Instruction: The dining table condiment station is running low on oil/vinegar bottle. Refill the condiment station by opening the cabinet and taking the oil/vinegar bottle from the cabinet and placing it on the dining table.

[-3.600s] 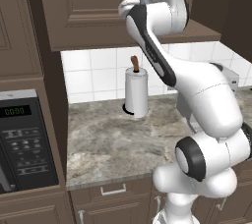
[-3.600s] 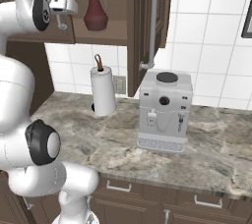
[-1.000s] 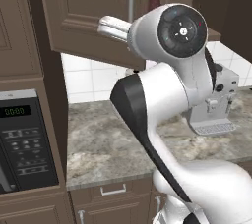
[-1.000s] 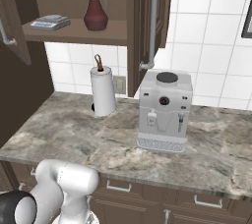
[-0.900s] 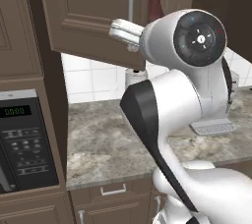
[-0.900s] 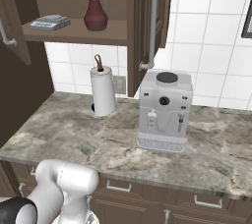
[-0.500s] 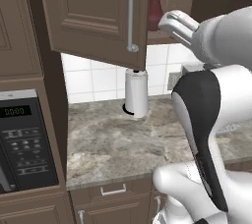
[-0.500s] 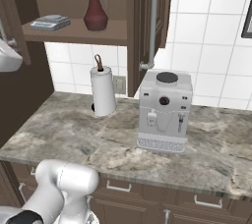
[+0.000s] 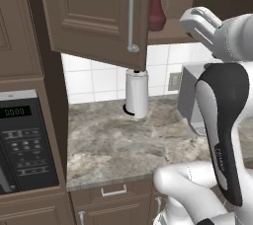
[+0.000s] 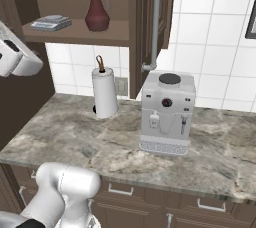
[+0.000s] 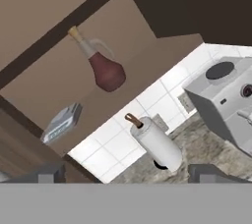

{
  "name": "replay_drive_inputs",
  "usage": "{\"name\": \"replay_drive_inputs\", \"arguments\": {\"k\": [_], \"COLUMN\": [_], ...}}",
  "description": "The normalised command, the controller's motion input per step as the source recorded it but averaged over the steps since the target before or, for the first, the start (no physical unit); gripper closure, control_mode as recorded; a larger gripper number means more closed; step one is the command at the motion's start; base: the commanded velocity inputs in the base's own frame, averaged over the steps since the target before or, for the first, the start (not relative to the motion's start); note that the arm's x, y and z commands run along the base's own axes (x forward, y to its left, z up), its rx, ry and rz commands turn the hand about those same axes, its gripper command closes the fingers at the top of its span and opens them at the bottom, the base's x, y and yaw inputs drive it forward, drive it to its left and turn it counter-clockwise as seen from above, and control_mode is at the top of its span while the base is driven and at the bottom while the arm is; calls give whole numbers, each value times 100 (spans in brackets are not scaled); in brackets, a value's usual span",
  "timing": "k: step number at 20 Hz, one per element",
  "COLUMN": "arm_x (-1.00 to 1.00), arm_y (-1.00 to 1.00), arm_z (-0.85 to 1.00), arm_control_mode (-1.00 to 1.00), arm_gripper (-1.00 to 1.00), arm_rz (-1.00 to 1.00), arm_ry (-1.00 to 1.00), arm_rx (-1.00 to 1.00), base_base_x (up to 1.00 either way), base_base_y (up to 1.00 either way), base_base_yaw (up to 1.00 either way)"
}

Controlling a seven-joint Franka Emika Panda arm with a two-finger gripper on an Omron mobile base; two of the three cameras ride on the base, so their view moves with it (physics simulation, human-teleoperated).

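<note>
Now that the arm has swung clear of the cabinet point(image 10: 150, 32), both doors stand open and the bottle point(image 10: 97, 11) sits untouched on its shelf, the gripper point(image 11: 128, 174) spread wide, empty, well short of it.

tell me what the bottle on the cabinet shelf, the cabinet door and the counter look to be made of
Oil/vinegar bottle: likely glass, with a glossy dark-red bulb, a thin clear neck and handle, and a tan stopper that looks like cork.
Cabinet door: dark brown wood look, matte, raised panel, with a shiny silver bar handle, probably metal.
Counter: polished stone look, grey-beige with marbled veining.
</note>
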Motion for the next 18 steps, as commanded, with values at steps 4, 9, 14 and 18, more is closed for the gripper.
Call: {"name": "replay_drive_inputs", "arguments": {"k": [4,9,14,18], "arm_x": [33,46,60,59], "arm_y": [-36,-11,6,0], "arm_z": [0,0,-12,-24], "arm_control_mode": [-100,-100,-100,-100], "arm_gripper": [-100,-100,-100,-100], "arm_rz": [17,17,6,9], "arm_ry": [1,5,0,0], "arm_rx": [25,12,0,2], "base_base_x": [0,0,0,0], "base_base_y": [0,0,0,0], "base_base_yaw": [0,0,0,0]}}
